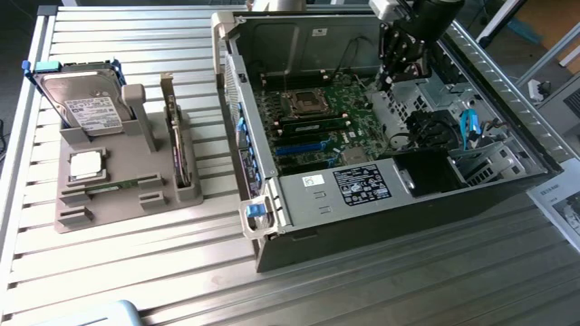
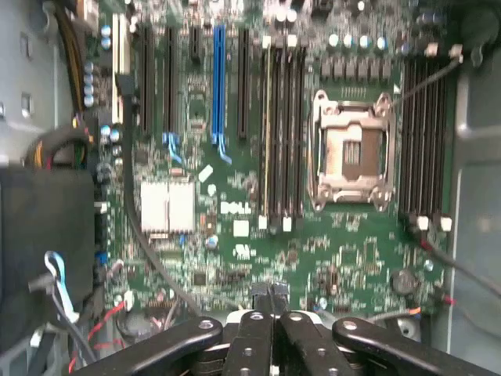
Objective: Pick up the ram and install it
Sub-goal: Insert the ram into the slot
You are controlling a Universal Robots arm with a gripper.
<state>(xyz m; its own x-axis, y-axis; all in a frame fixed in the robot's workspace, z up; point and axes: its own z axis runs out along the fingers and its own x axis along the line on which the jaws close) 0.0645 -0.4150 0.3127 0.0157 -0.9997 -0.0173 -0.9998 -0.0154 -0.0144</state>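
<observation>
Claw (image 2: pixel 268 301) fingers pressed together, holding nothing, hanging over the motherboard (image 2: pixel 313 243) inside the open computer case (image 1: pixel 299 217). Empty processor socket (image 2: pixel 352 153) and dark memory slots (image 2: pixel 282 133) lie below it. Ram (image 1: pixel 116 185) lies flat in the gray holder (image 1: pixel 104 204) outside the case, well apart from the claw.

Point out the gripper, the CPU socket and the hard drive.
gripper (image 2: pixel 270 295): wrist view, tips of the shut fingers.
CPU socket (image 2: pixel 352 153): wrist view, middle of its metal frame.
hard drive (image 1: pixel 86 109): exterior view, its label face.
</observation>
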